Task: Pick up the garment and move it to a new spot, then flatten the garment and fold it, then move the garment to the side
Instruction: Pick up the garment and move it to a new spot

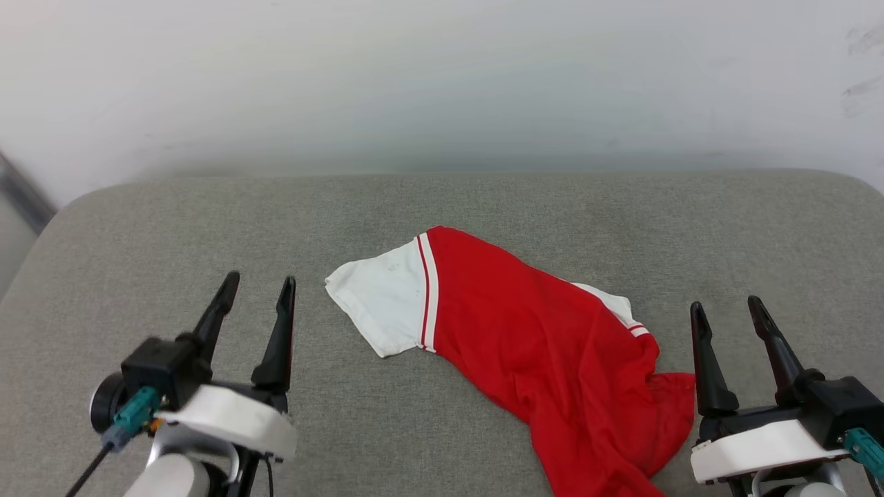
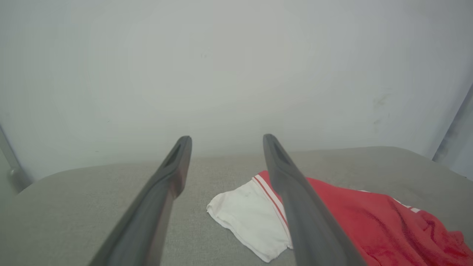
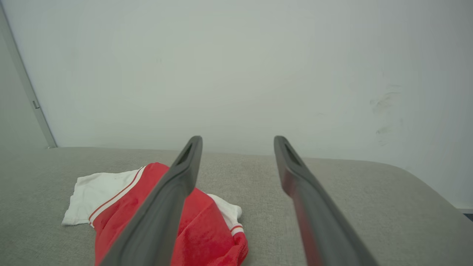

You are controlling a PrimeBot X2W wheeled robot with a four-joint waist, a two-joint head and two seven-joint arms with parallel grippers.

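Observation:
The garment (image 1: 545, 345), a red T-shirt with white sleeves and red-and-white cuff stripes, lies crumpled on the grey cushioned surface (image 1: 207, 221), running from the centre toward the front edge at the right. One white sleeve (image 1: 383, 304) spreads flat at its left end. My left gripper (image 1: 261, 281) is open at the lower left, apart from that sleeve, nothing between its fingers. My right gripper (image 1: 725, 304) is open at the lower right, just right of the bunched red cloth. The left wrist view shows the garment (image 2: 369, 218) to the right of its gripper (image 2: 226, 137); the right wrist view shows the garment (image 3: 207, 229) left of its gripper (image 3: 237, 137).
A plain pale wall (image 1: 442, 83) rises behind the cushioned surface. The surface has rounded back corners, left (image 1: 76, 203) and right (image 1: 849, 183). A grey upright strip (image 1: 24, 193) stands at the far left beside the wall.

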